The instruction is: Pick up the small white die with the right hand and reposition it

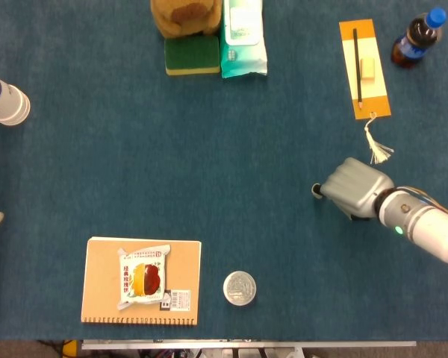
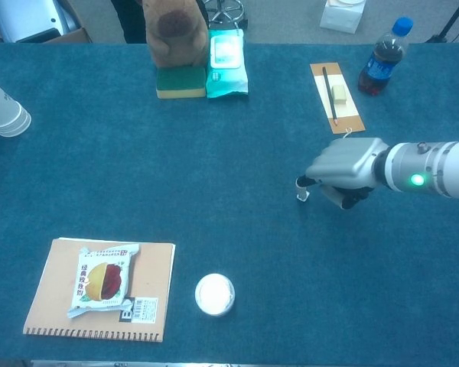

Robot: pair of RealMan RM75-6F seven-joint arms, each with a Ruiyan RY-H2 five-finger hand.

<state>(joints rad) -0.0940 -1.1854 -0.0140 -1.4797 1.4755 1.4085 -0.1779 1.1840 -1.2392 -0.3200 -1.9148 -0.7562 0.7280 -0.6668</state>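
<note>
My right hand (image 1: 356, 192) (image 2: 346, 173) hangs over the right-middle of the blue table, knuckles up and fingers curled down. At its fingertips on the left side sits the small white die (image 2: 302, 196) (image 1: 316, 190), touched by one finger, not pinched. In the head view most of the die is hidden under the fingers. Whether it still touches the table I cannot tell. The head view shows only a fingertip of my left hand, at its left edge.
Behind the hand lies an orange bookmark (image 1: 364, 67) with a pencil and eraser, beside a cola bottle (image 1: 417, 36). A round tin (image 1: 240, 288) and a notebook (image 1: 104, 294) bearing a snack packet lie in front. Sponge, plush toy and wipes (image 1: 243, 37) stand far back; paper cups (image 1: 4, 101) stand at left.
</note>
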